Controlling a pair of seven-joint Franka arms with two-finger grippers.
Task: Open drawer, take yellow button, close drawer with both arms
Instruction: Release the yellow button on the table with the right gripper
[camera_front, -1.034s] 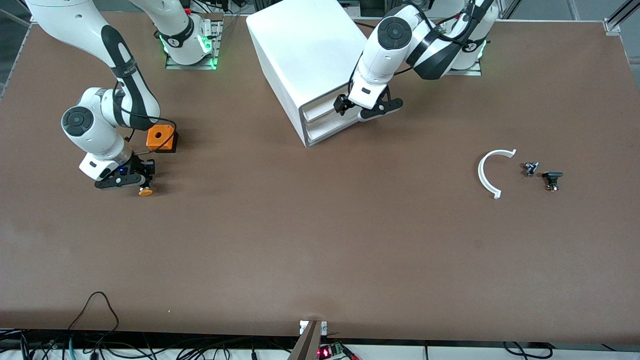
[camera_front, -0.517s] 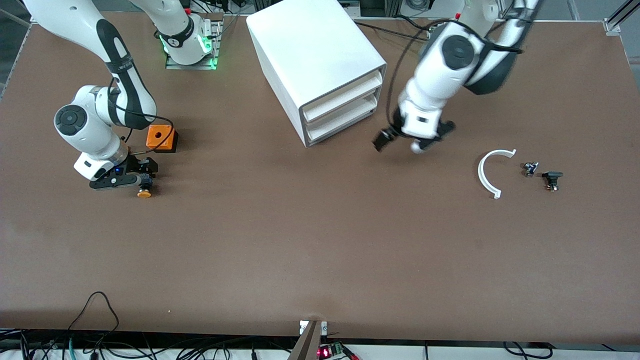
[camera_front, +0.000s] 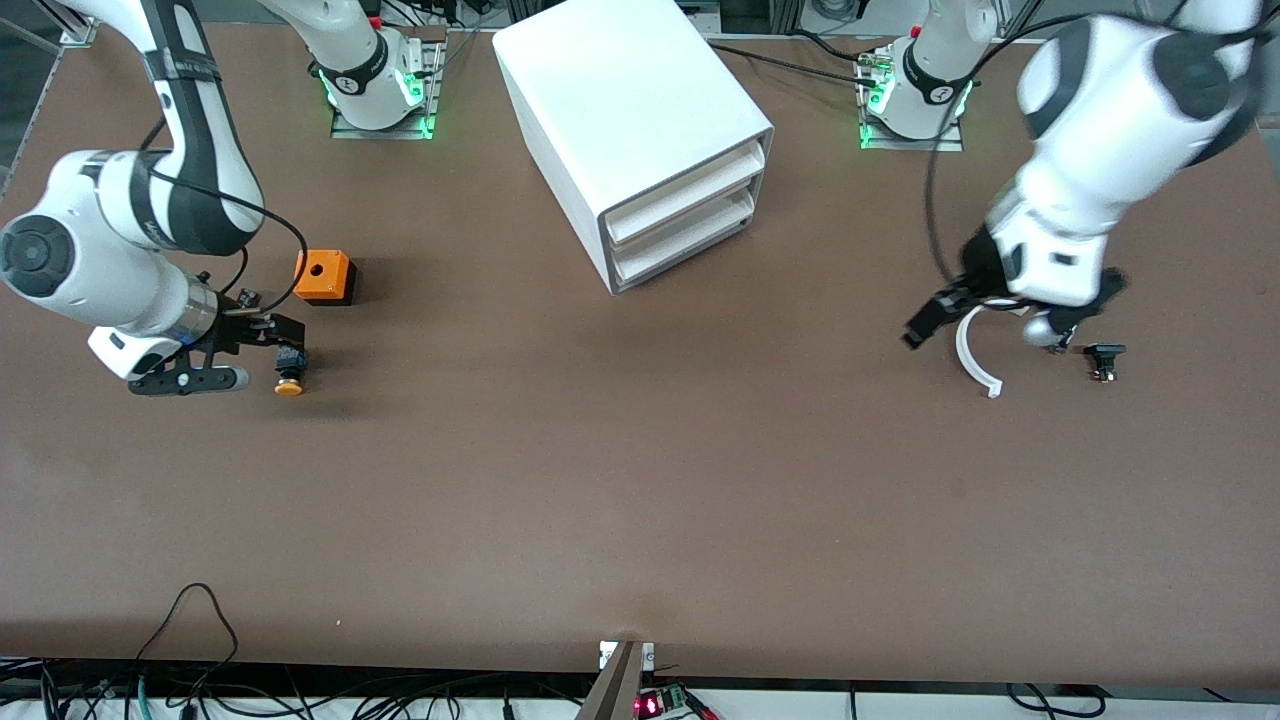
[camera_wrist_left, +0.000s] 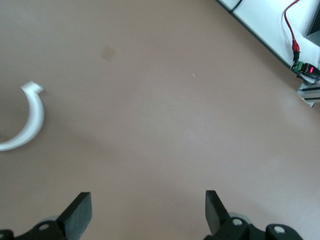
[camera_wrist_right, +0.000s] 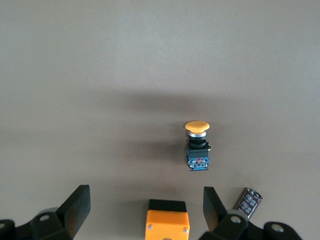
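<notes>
We see one button (camera_front: 290, 381) lying free on the table just beside our spread right gripper (camera_front: 232, 352), one orange box (camera_front: 324, 277) near it, and our left gripper (camera_front: 985, 322), also spread, over one white arc (camera_front: 968, 352).

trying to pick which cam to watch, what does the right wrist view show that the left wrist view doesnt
Only the right wrist view: the button lying free on the table, the orange box, a small dark cylinder, and the right claw, open and empty.

Only the left wrist view: the white curved piece, cables and a lit board past the table edge, and the left claw, open and empty.

Both: bare brown table under an open claw.
</notes>
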